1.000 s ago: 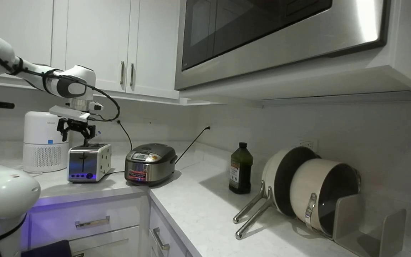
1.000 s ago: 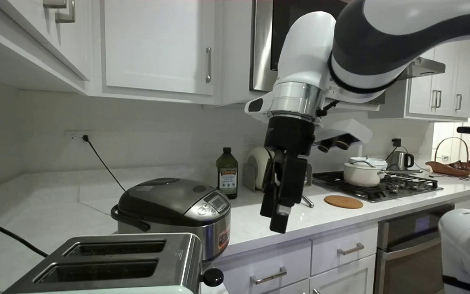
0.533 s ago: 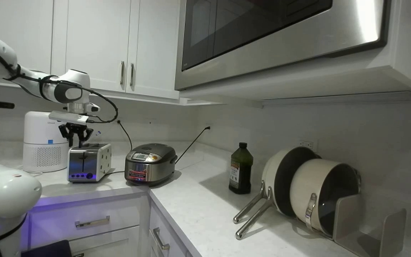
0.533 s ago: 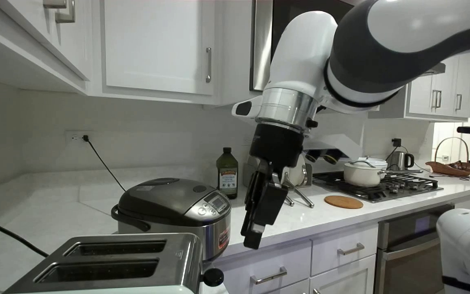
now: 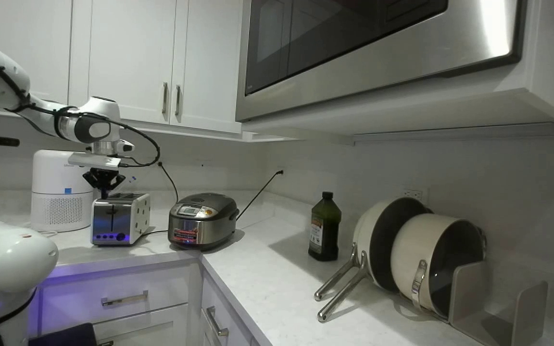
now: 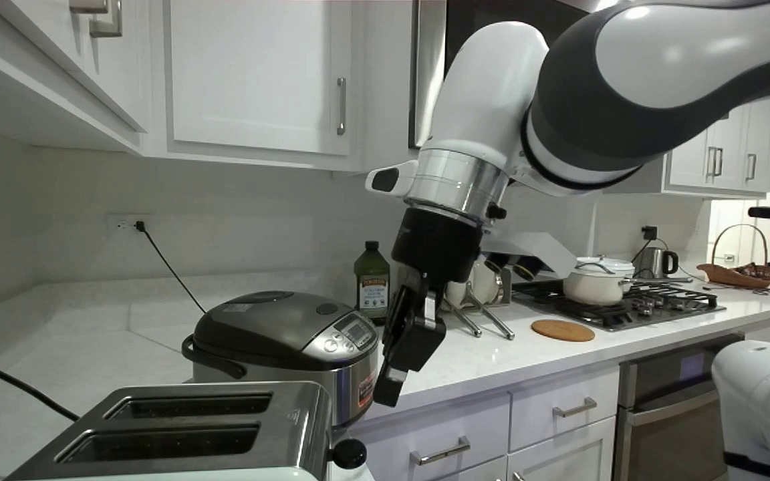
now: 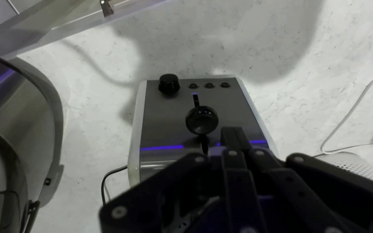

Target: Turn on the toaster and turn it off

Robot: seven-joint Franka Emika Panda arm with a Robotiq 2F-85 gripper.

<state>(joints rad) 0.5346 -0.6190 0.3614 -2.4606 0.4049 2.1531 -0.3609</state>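
The toaster (image 5: 120, 219) is set on the counter (image 5: 258, 269) back from its front edge, to which its front is turned, between the air purifier (image 5: 62, 191) and the rice cooker (image 5: 203, 221) that is placed by the inner corner where the counter turns. The gripper (image 7: 235, 136) is held tilted over the toaster's front, its fingers (image 7: 228, 139) pressed together with nothing gripped between them. In an exterior view the lever (image 5: 112, 211) is seen near the top of its slot (image 5: 111, 224), so the toaster is judged not to be switched on, and the pressing of the lever is taken as the step in hand. In the wrist view the fingers are seen off to one side of the lever, the side away from the dial (image 7: 169, 83). A slight shift along the front edge, toward that inner corner, is therefore called for first. The press is best made straight down the slot, with the middle of the lever met squarely; if only its rim is caught, a slip or a twisting of the toaster may be expected. Any push toward the counter's back edge should be avoided. For switching off, the buttons (image 7: 209, 85) may be needed; no labels can be read.
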